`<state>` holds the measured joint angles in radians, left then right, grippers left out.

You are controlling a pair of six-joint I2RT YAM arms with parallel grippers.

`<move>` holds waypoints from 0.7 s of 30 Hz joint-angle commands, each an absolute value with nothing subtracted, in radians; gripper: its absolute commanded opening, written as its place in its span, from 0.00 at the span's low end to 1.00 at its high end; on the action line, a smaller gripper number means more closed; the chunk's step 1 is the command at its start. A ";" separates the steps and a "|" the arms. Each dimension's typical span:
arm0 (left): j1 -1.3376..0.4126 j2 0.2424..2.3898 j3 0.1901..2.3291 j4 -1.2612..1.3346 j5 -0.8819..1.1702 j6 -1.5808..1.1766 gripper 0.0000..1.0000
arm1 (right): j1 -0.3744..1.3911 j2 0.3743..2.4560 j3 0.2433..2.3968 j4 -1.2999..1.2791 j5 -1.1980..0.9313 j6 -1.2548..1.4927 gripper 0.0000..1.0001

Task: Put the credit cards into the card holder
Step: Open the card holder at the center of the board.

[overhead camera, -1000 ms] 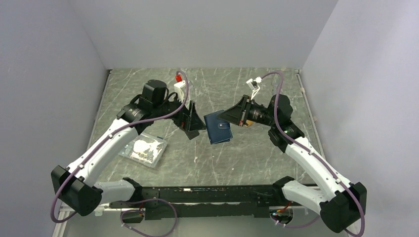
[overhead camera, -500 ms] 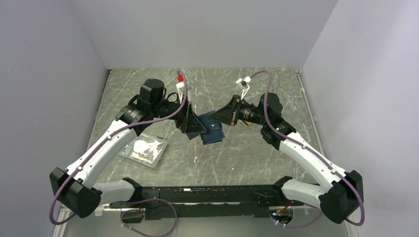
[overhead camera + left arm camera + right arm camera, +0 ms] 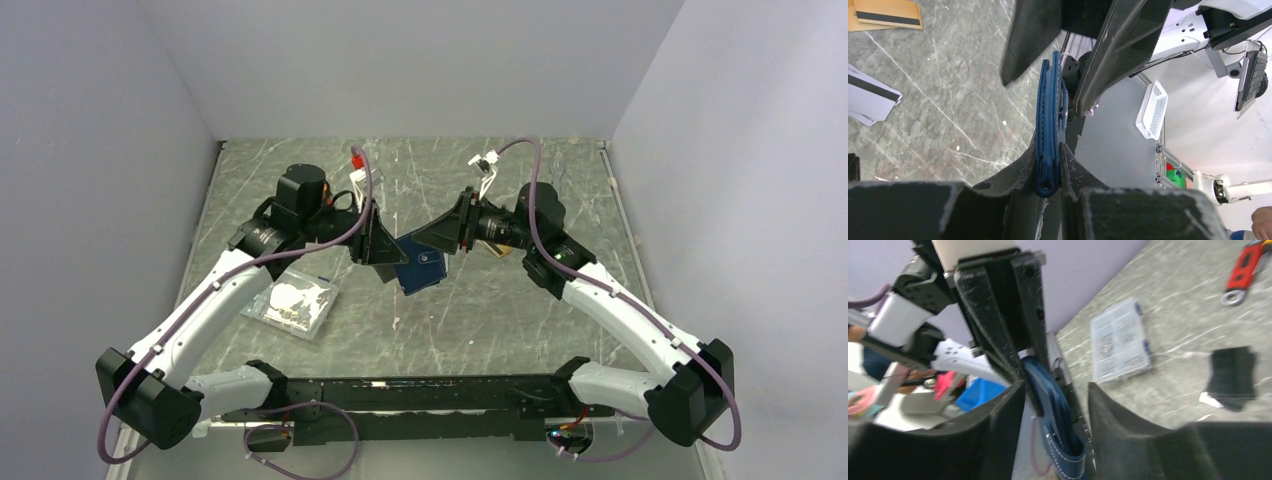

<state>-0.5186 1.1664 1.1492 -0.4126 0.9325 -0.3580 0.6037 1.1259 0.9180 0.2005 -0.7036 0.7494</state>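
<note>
The card holder (image 3: 420, 272), a navy-blue wallet folded shut, hangs above the table between my two arms. My left gripper (image 3: 1048, 149) is shut on its folded edge (image 3: 1047, 125). My right gripper (image 3: 1055, 387) stands open around the holder's other end (image 3: 1060, 427), with a gap on both sides. An orange-gold credit card (image 3: 888, 12) and a silver-white one (image 3: 868, 95), both with black stripes, lie flat on the table. A black card (image 3: 1230, 377) also lies on the table. In the top view my grippers (image 3: 385, 252) (image 3: 432, 240) meet at the holder.
A clear plastic box of small parts (image 3: 293, 303) (image 3: 1120, 342) lies left of centre near my left arm. A red-handled tool (image 3: 1245, 267) rests on the marble table (image 3: 480, 320). Grey walls close in three sides.
My left gripper has shut on the card holder. The right gripper, which was holding it, has opened. Both arms and the holder have shifted a little to the left.
</note>
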 commanded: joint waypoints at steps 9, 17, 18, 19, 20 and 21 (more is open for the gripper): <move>-0.457 1.135 1.128 -0.451 0.791 -0.514 0.00 | 0.675 0.998 1.123 -0.311 -0.216 0.350 0.68; -0.433 1.161 1.119 -0.454 0.750 -0.609 0.00 | 1.030 1.080 1.140 -0.357 0.259 0.216 0.60; -0.433 1.161 1.117 -0.454 0.746 -0.617 0.00 | 1.064 1.102 1.152 -0.361 0.308 0.200 0.59; -0.433 1.162 1.115 -0.453 0.743 -0.625 0.00 | 1.092 1.125 1.165 -0.365 0.351 0.188 0.58; -0.431 1.163 1.110 -0.446 0.747 -0.633 0.00 | 1.113 1.147 1.181 -0.368 0.390 0.179 0.57; -0.430 1.163 1.106 -0.445 0.747 -0.639 0.00 | 1.133 1.164 1.191 -0.364 0.426 0.172 0.55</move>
<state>-0.4370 1.1625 1.1160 -0.4721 0.7586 -0.5743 1.0641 1.1118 1.1149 -0.3515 0.1642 0.2573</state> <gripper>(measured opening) 0.198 0.578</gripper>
